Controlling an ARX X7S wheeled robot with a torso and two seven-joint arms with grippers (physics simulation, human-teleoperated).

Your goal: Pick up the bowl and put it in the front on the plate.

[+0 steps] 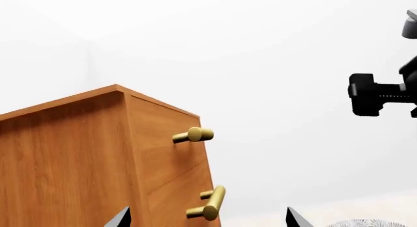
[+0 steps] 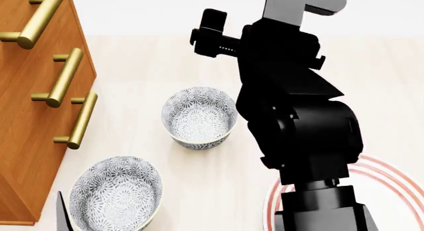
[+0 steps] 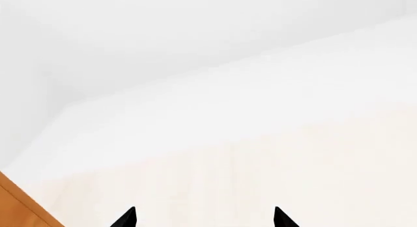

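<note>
Two bowls sit right of the drawer cabinet; the plate lies farther right.

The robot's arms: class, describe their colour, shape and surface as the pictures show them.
The right arm is matt black, built of chunky, blocky, angular segments. No cables or markings show. Each pincer shows only two black pointed tips: left pincer, right pincer.
</note>
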